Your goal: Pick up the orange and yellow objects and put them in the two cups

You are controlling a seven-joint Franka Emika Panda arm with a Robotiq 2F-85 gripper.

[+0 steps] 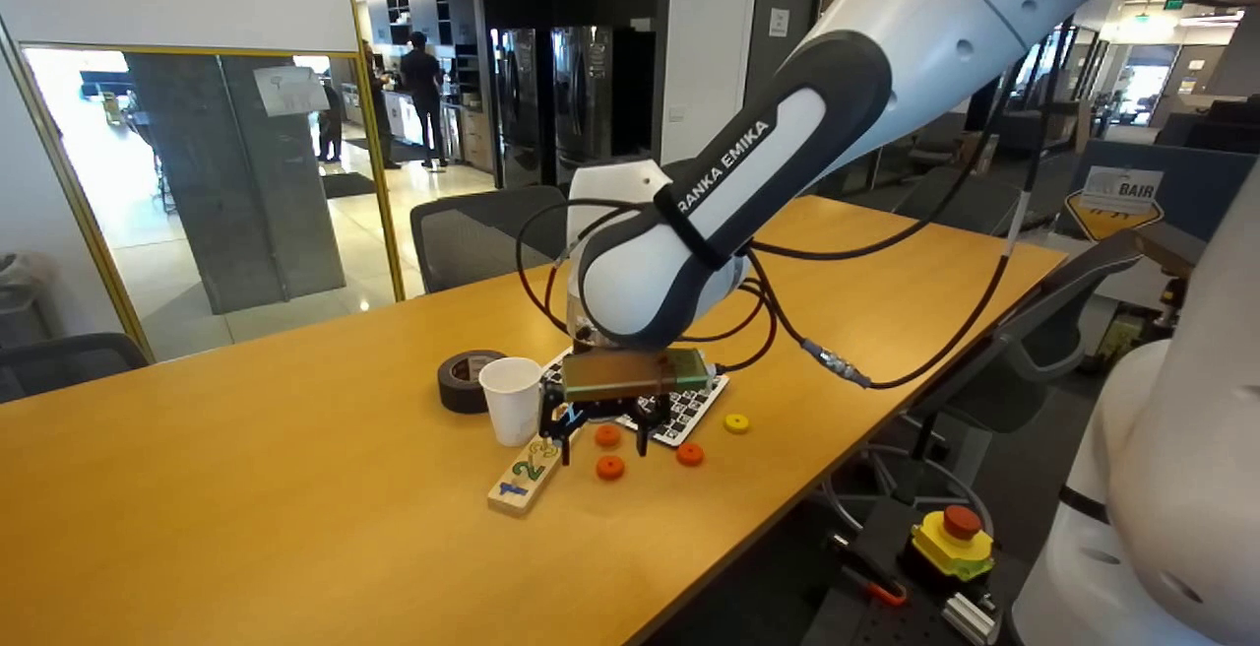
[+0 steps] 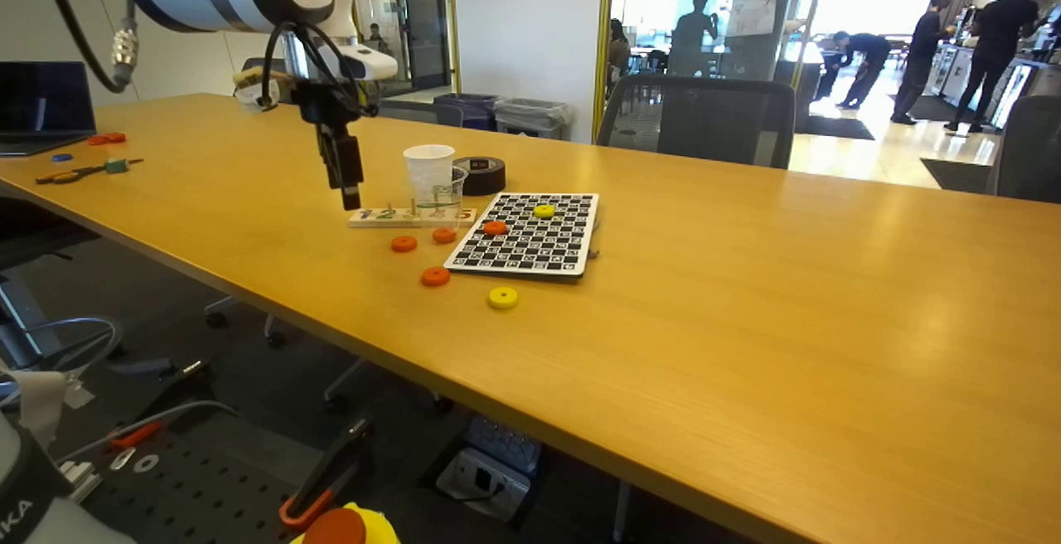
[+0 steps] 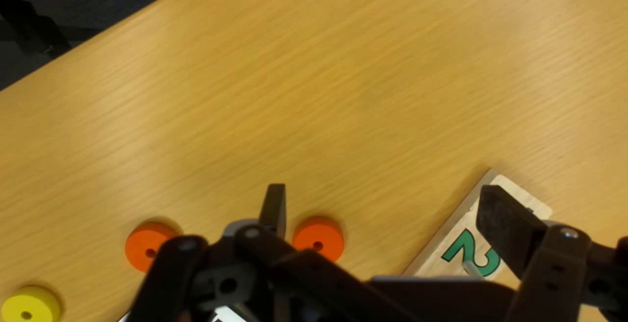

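Several small orange discs lie on the table, such as one in an exterior view (image 1: 610, 468) and one in the wrist view (image 3: 321, 236). Another orange disc (image 2: 495, 228) is on the checkered board. One yellow disc (image 2: 503, 298) lies on the table; another yellow disc (image 2: 544, 211) is on the board. A white cup (image 1: 512, 400) stands upright; it also shows in an exterior view (image 2: 428, 164). A clear cup (image 2: 452, 200) stands in front of it. My gripper (image 3: 382, 189) is open and empty above the table, between an orange disc and the number strip.
A wooden number strip with pegs (image 1: 522, 474) lies beside the cups. A dark tape roll (image 2: 485, 177) is behind the white cup. The checkered board (image 2: 555, 258) lies flat. Pliers (image 2: 83, 171) and a laptop (image 2: 46, 104) are farther along the table.
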